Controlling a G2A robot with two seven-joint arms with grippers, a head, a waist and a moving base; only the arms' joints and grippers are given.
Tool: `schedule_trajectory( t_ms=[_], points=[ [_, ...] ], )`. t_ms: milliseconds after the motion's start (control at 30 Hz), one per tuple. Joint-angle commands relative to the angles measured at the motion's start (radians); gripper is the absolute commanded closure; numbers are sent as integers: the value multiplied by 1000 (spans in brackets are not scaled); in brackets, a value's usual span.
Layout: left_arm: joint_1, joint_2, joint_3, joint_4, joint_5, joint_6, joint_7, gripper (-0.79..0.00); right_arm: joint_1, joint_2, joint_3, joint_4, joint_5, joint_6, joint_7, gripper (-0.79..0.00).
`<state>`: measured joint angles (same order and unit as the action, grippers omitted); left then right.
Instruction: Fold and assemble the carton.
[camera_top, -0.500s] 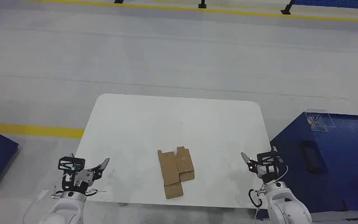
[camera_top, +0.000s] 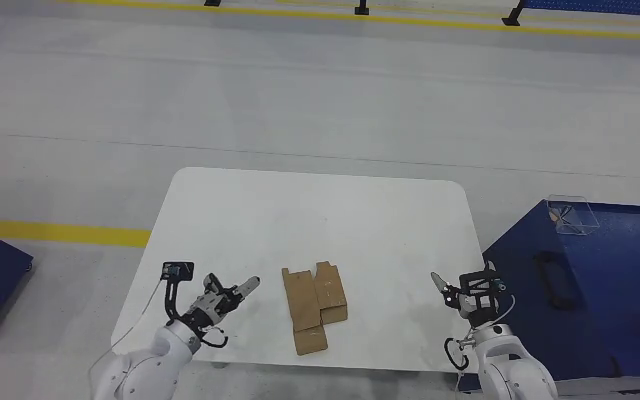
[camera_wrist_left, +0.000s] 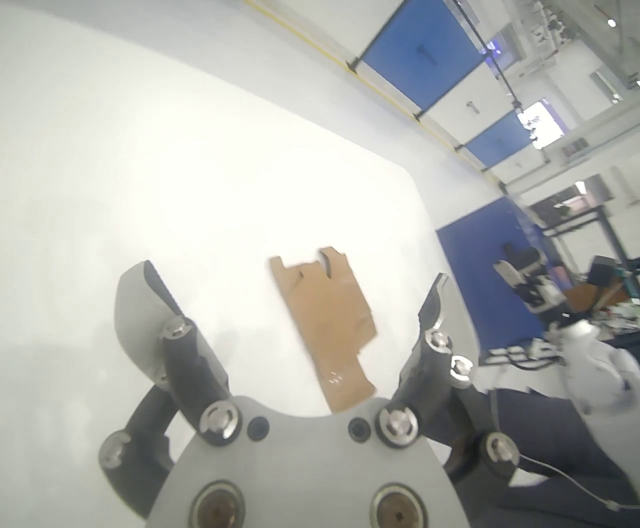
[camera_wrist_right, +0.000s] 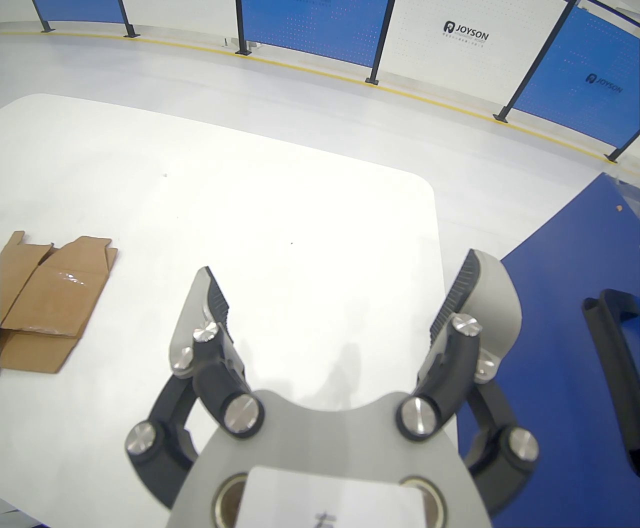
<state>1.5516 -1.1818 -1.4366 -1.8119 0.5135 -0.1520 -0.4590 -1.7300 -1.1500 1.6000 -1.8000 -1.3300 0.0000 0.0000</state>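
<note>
White table (camera_top: 400, 215), rounded at the corners, stands on a grey floor (camera_top: 300, 90) and carries the carton (camera_top: 314, 304). Carton: brown cardboard, lying flat and unassembled on the tabletop, near the table's front edge and about midway along it; its notched flaps point toward the far edge. Left gripper (camera_top: 231, 288): fingers (camera_wrist_left: 150, 305) spread wide apart, holding nothing. It hovers over the table just beside the carton, tips directed at it; in the left wrist view the carton lies ahead of the fingertips, within the gap between the two fingers, not touching either. Right gripper (camera_wrist_right: 340, 267): fingers (camera_wrist_right: 212, 300) likewise spread wide, holding nothing. It sits over the table's right edge, and the carton is well apart from these fingers, off to the side facing the left arm. In the top view the carton lies between the two grippers, nearer the left one. Blue bin (camera_top: 575, 300) stands on the floor just beside the table, on the outer side of the right fingers. Yellow line (camera_top: 70, 233) and blue fence panels (camera_wrist_right: 310, 22) mark the floor beyond the table.
</note>
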Motion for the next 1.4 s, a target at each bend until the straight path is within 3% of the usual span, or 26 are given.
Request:
schedule_trajectory(
  t_ms=[0,333,400,467,633,733,833,1167,1233,1300,1367],
  points=[
    [-36,-1,10,31,-16,32,-47,-785,0,0,0,0,0,0,0,-785],
    [-37,-1,11,43,-17,37,-42,-785,0,0,0,0,0,0,0,-785],
    [-57,-6,46,81,-13,38,-28,-785,10,0,7,2,0,-1,-2,-785],
    [-92,-13,94,134,-75,-5,-49,-785,26,6,22,7,-30,-66,28,-785],
    [-201,-33,178,310,-273,-103,-107,-785,130,28,91,61,346,-482,389,-785],
    [-243,-42,216,388,-326,-137,-119,-785,215,37,71,150,627,-591,644,-785],
    [-264,-47,236,427,-364,-160,-130,-785,345,45,29,265,930,-491,970,-785],
    [-265,-47,236,430,-370,-159,-135,-785,361,46,27,275,944,-472,999,-785],
    [-263,-47,239,434,-366,-146,-130,-785,359,44,-6,304,1059,-452,1090,-785],
    [-273,-50,254,443,-366,-125,-137,-785,433,46,-9,366,1268,-395,1237,-785],
    [-293,-54,271,466,-384,-123,-160,-785,487,45,-35,435,1366,-376,1304,-785]
  ],
)
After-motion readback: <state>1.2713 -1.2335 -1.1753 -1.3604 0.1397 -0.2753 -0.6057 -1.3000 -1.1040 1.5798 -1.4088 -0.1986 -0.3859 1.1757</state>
